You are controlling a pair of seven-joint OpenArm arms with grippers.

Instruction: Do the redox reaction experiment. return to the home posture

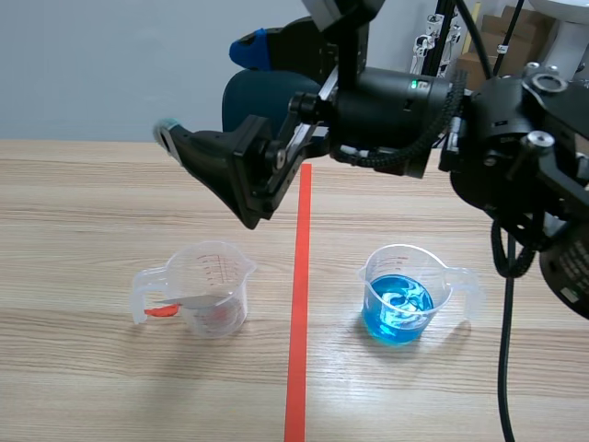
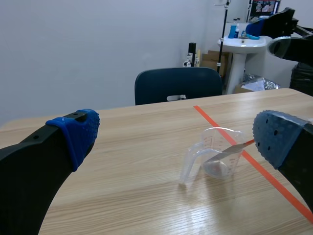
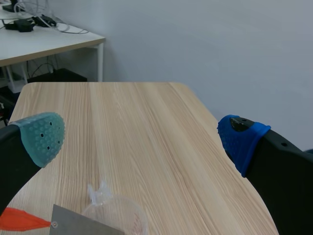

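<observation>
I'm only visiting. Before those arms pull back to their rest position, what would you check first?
1. Right gripper empty, fingers apart: ok.
2. Left gripper empty, fingers apart: ok.
3. Cup of blue liquid upright on the table: ok.
4. Clear cup upright, spatula resting in it: ok.
5. Right arm raised above both cups, touching neither: ok.
6. Free room behind the left gripper for pulling back: cannot tell, not in view.

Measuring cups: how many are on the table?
2. The clear cup sits left of the tape line, a spatula in it; the blue-liquid cup sits right of it.
</observation>
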